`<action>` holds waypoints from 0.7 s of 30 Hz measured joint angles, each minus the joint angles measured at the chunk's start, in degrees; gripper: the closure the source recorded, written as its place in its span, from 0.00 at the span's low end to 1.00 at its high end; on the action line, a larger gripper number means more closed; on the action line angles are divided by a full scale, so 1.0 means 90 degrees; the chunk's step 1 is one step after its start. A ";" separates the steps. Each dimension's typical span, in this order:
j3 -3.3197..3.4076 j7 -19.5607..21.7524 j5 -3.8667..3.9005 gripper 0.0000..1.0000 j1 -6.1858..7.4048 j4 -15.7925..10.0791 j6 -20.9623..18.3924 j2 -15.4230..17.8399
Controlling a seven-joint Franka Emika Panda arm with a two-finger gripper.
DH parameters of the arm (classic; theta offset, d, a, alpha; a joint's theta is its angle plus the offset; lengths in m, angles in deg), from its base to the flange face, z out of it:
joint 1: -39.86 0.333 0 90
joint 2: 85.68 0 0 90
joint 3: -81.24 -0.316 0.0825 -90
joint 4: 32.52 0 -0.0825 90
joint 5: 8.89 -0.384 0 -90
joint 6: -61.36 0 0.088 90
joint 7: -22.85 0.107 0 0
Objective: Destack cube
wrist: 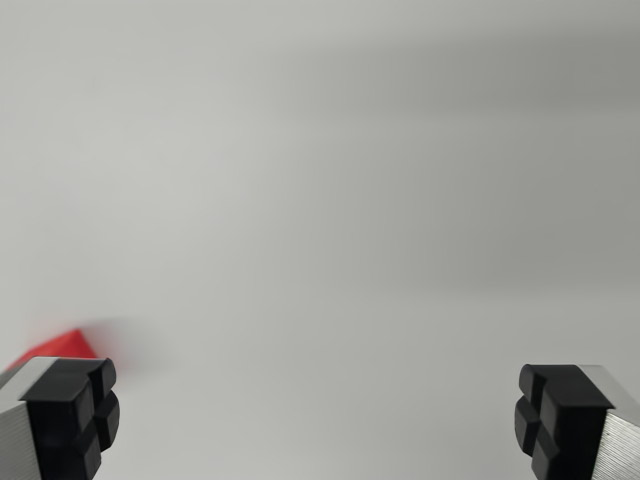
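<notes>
Over grey surface [330,200]: gripper [315,415] wide open, empty.

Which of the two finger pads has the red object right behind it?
The pad at the wrist view's left: a red corner pokes out just above it. The pad at the wrist view's right has only plain grey surface around it.

Wrist view colours: grey, black, silver, one red bit.
Surface [330,200] is plain pale grey, no pattern, slightly darker band toward the top. Gripper [315,420] fingertip pads [75,410] are matte black with a cross-groove pattern; finger bodies are brushed silver metal. Red object [60,345], blurred, solid colour, at the wrist view's left.
</notes>
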State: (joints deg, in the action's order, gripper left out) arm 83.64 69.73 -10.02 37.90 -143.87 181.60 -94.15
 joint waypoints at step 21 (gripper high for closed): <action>-0.0138 -0.0068 0.0028 0.00 0.0222 -0.0684 0.0384 0.0291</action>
State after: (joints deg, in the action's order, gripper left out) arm 82.40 69.12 -9.77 39.89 -150.02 185.06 -91.54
